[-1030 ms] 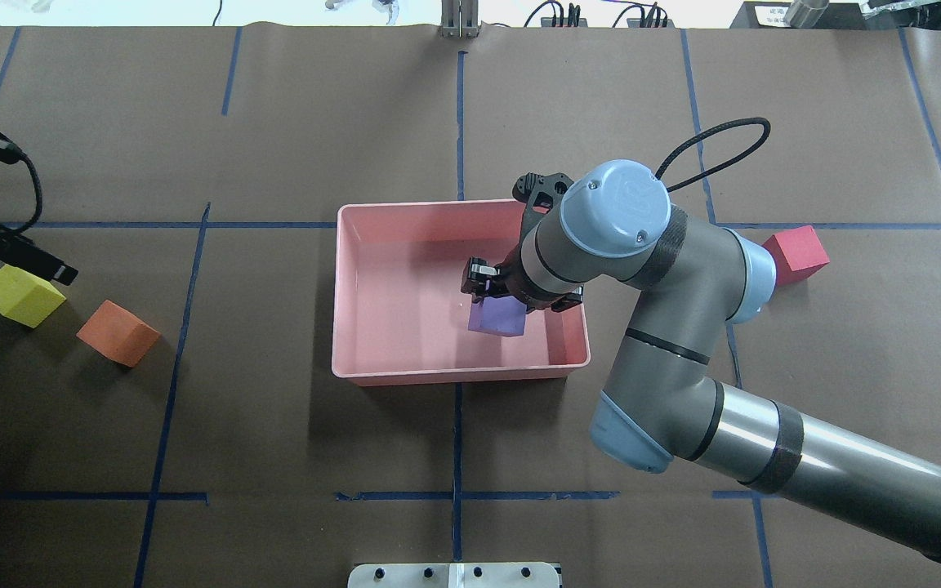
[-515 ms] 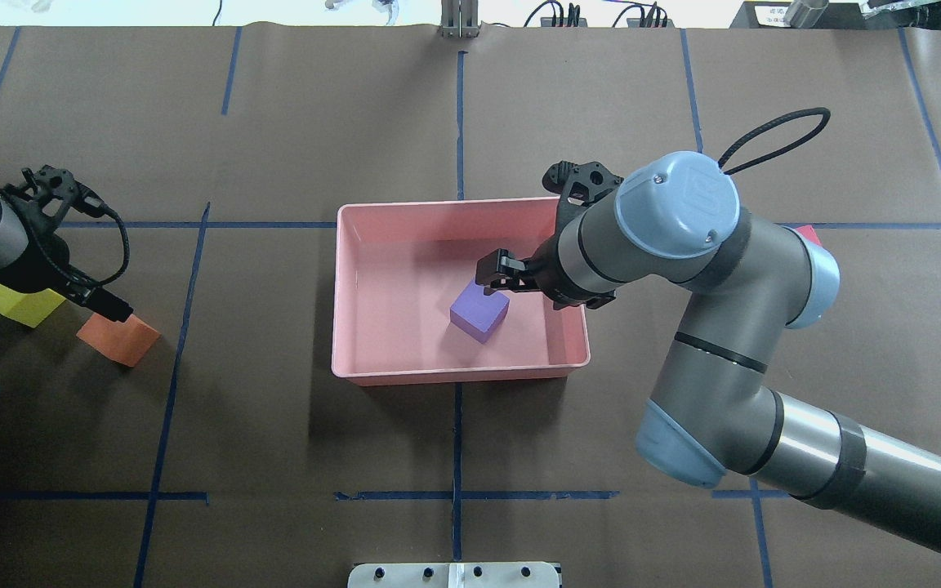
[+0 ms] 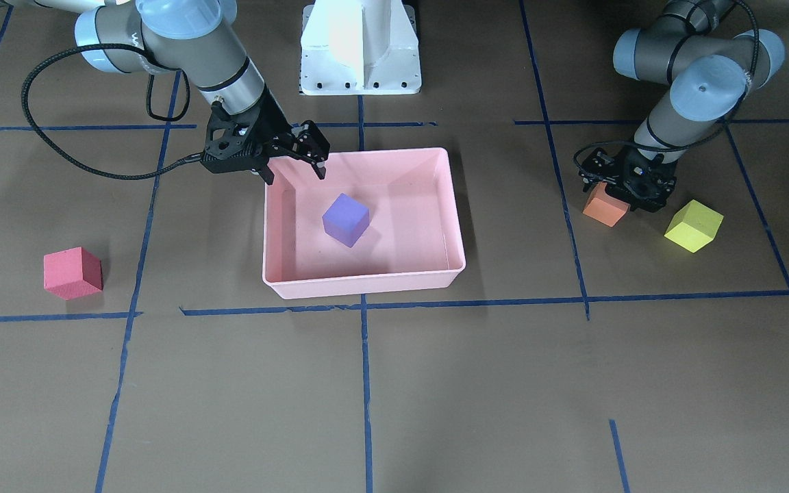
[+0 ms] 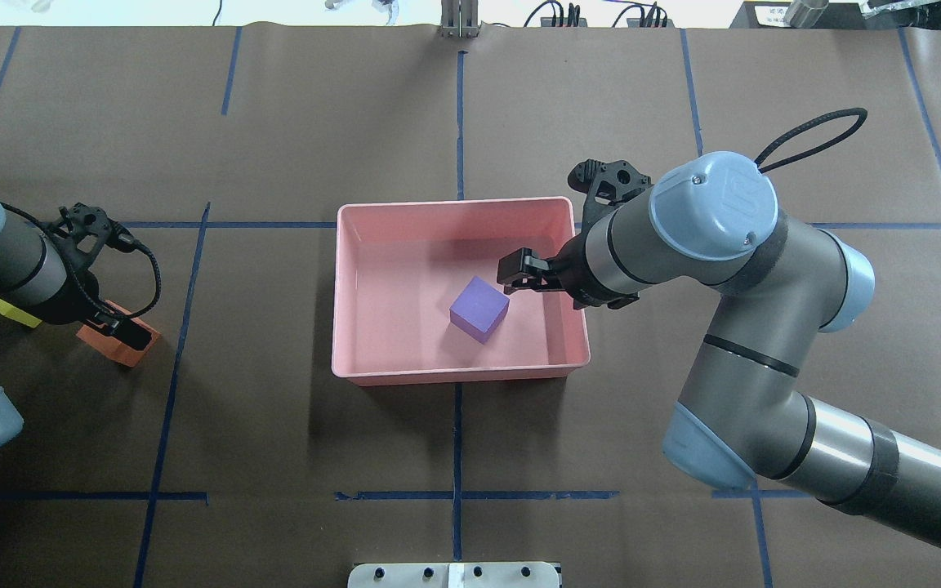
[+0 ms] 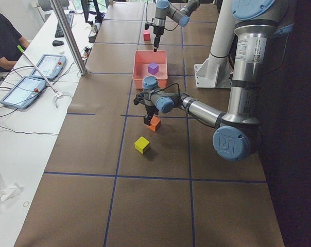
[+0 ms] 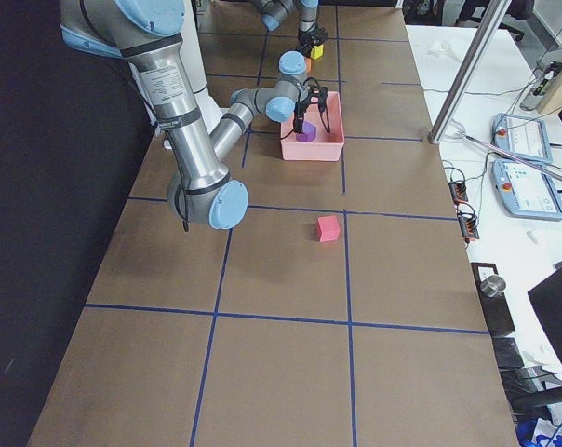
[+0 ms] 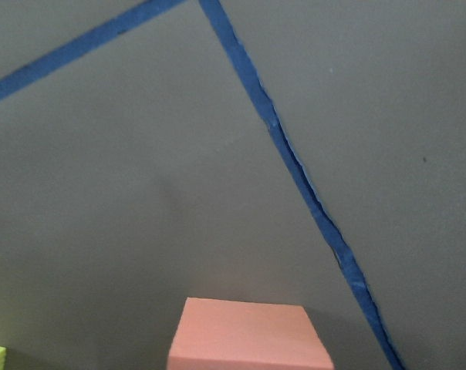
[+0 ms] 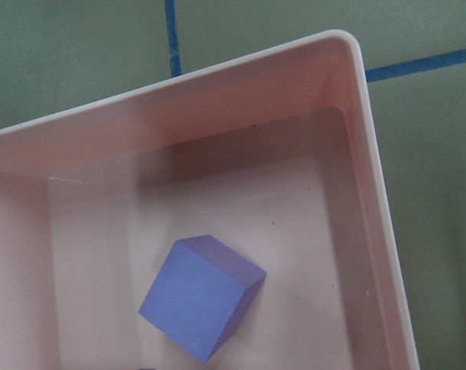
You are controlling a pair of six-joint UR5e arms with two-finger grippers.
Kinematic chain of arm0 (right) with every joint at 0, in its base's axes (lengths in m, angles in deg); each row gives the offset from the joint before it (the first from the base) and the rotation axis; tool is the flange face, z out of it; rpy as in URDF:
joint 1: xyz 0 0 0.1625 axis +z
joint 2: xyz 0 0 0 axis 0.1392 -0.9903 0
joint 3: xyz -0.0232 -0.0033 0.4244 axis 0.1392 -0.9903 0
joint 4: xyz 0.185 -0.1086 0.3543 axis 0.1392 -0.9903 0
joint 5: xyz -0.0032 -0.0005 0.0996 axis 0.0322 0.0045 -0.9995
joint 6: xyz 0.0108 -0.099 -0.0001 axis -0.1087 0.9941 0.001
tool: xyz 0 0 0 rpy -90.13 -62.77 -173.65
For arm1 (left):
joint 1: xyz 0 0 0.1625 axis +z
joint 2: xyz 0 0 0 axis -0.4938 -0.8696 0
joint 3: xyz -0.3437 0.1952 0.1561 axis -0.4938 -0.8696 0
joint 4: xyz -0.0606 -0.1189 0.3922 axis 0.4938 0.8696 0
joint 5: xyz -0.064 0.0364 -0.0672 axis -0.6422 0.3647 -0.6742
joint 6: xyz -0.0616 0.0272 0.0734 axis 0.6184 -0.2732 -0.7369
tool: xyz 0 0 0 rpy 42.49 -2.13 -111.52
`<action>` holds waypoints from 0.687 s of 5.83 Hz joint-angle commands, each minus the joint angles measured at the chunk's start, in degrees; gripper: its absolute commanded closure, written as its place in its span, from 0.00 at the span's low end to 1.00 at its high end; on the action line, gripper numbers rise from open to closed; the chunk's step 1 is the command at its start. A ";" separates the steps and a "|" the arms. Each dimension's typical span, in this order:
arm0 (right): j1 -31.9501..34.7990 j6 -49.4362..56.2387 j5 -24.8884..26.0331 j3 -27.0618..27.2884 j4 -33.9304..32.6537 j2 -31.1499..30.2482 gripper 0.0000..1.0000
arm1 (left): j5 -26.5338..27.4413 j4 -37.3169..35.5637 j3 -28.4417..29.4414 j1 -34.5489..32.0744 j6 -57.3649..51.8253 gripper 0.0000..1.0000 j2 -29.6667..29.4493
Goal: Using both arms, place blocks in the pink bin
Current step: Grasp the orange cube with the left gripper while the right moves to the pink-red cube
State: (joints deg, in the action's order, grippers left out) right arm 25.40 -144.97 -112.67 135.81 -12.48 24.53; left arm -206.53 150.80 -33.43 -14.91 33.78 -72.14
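Backing off with fingers spread, my right gripper [image 3: 296, 174] leaves the purple block [image 4: 479, 309] in the pink bin [image 4: 454, 374] as my left gripper [image 3: 631, 188], grip unclear, drops onto the orange block [image 3: 603, 207]; red block [image 3: 72, 272] and yellow-green block [image 3: 694, 226] wait outside.

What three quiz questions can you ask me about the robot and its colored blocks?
1. True or false: the purple block lies inside the pink bin.
2. Pick one: which block is the left gripper reaching down at? A. red B. orange C. yellow-green
3. Fill in the number: ___ blocks sit on the table outside the bin.

Key:
1. True.
2. B, the orange block.
3. Three: the red block, the orange block and the yellow-green block.
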 commanded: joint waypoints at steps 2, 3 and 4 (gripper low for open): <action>5.77 2.96 -2.28 1.97 -0.01 -7.15 0.00 | 0.09 0.05 2.29 0.82 -0.11 0.33 -0.26; 10.15 11.25 -6.38 2.94 0.08 -12.17 0.00 | 0.01 0.05 1.60 0.91 1.98 0.70 -0.43; 13.23 17.95 -7.73 2.60 -0.09 -14.74 0.00 | -0.52 -0.04 -0.15 0.73 6.09 0.87 -2.18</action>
State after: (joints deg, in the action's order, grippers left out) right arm 35.30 -133.77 -118.43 138.34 -12.47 13.08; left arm -206.66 150.82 -32.24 -14.08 36.54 -73.04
